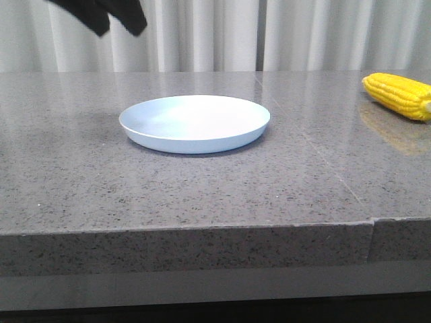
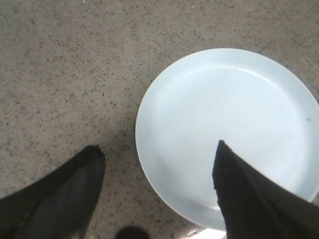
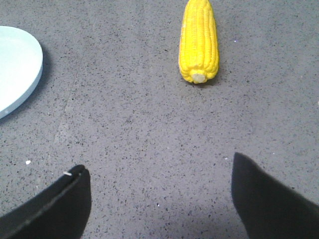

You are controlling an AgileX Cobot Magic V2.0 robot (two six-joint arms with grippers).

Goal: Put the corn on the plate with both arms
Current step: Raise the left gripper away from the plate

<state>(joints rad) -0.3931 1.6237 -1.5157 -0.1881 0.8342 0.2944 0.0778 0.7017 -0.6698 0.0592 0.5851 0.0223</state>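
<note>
Pale pleated curtains (image 1: 222, 33) hang behind a speckled grey stone countertop (image 1: 202, 195) with a thick front edge. Near the middle of it sits the plate (image 1: 194, 123), round, shallow and pale blue-white, with nothing on it. Well apart from it, at the far right, the corn (image 1: 399, 95) lies flat on the stone, bright yellow, its pale stub end pointing right and partly cut off by the picture's edge; a faint reflection shows on the polished surface in front of it. Above the far left of the scene the left gripper (image 1: 113, 22) hangs in the air, and its wrist view shows its fingers (image 2: 60, 194) spread wide, empty, over the plate's rim. The right gripper (image 3: 159, 199) appears only in its own wrist view, fingers parted and holding nothing, with the corn ahead of it and touching neither finger.
</note>
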